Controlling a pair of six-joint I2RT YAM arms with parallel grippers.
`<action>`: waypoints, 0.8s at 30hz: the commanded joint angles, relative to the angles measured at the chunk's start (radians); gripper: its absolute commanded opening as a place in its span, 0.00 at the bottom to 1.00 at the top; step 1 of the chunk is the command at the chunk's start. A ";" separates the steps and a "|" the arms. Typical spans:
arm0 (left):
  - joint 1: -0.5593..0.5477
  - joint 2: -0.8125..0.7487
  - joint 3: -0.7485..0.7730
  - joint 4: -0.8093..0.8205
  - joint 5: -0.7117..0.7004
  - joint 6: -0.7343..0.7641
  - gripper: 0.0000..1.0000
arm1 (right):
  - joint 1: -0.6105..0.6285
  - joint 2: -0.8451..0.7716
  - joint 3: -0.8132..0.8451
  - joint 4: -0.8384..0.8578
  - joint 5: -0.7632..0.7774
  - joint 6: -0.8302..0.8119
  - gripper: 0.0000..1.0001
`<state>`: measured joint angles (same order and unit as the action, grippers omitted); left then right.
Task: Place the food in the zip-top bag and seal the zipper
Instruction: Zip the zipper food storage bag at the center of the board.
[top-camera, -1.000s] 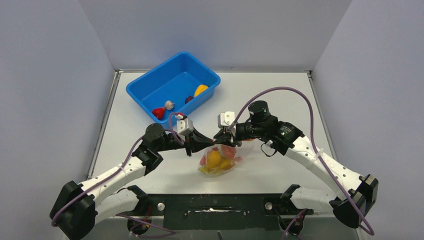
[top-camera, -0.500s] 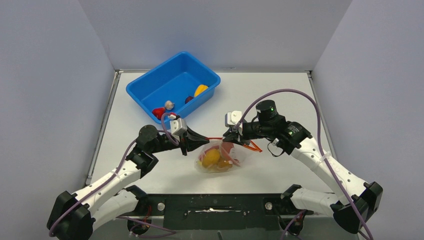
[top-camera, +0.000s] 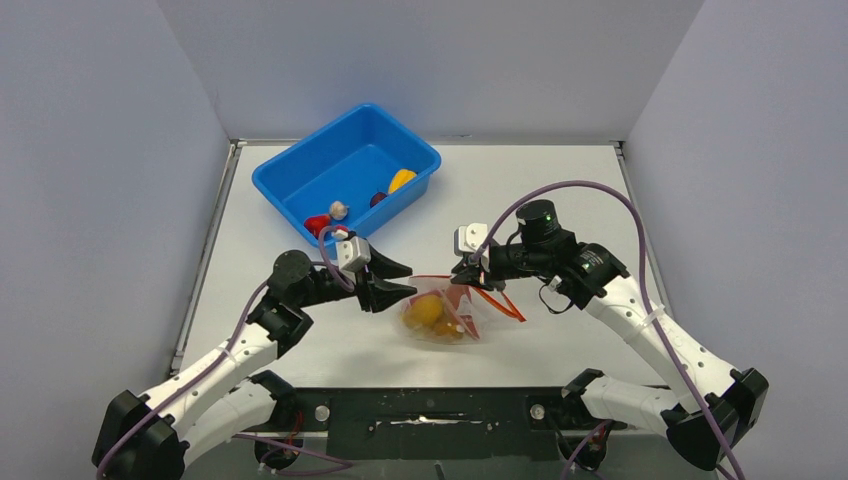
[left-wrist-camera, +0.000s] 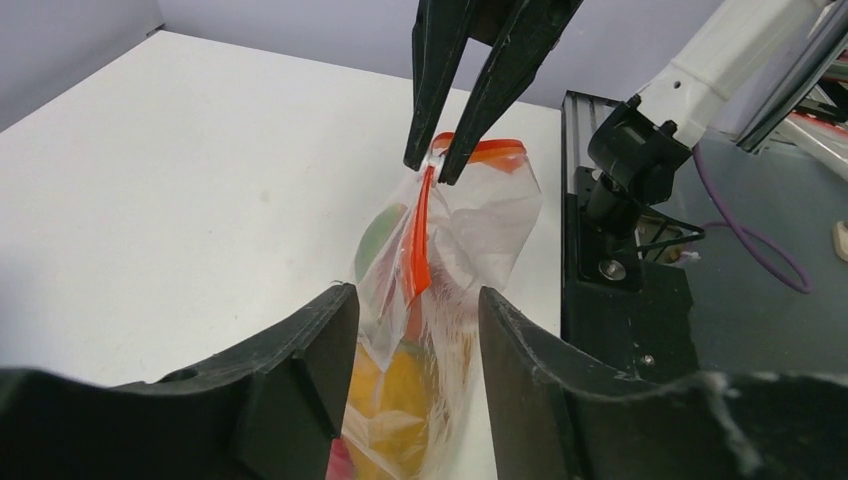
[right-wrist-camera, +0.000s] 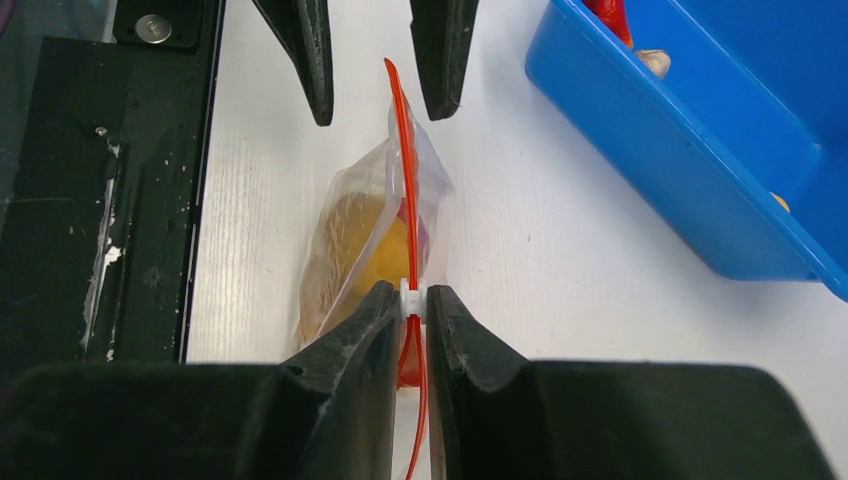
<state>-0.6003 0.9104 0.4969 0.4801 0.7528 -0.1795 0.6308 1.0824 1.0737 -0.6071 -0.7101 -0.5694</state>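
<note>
left jaws: released, zip-top bag (left-wrist-camera: 480, 215) between them | right jaws: clenched on zipper (right-wrist-camera: 402, 180) | food (top-camera: 425, 310) inside bag

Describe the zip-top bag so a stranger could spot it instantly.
On the white table, nearer than the blue tub, look between the left gripper and the right gripper. The zip-top bag sits there: clear floppy plastic holding yellow and orange food. Only it has a red-orange zipper, pinched by the right gripper.

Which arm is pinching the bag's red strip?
The right gripper: its jaws are shut on the zipper. The left gripper has its jaws open, one each side of the zip-top bag.
</note>
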 joint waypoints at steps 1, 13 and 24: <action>0.008 0.021 0.068 0.021 0.059 0.023 0.49 | -0.003 -0.022 0.015 0.070 -0.066 -0.001 0.00; 0.007 0.087 0.127 0.031 0.076 0.052 0.51 | 0.005 -0.008 0.001 0.112 -0.091 0.008 0.00; 0.008 0.085 0.143 -0.015 0.096 0.074 0.00 | 0.005 -0.010 -0.018 0.128 -0.076 0.035 0.00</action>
<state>-0.5987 1.0214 0.5858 0.4690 0.8318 -0.1387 0.6300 1.0836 1.0489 -0.5449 -0.7639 -0.5442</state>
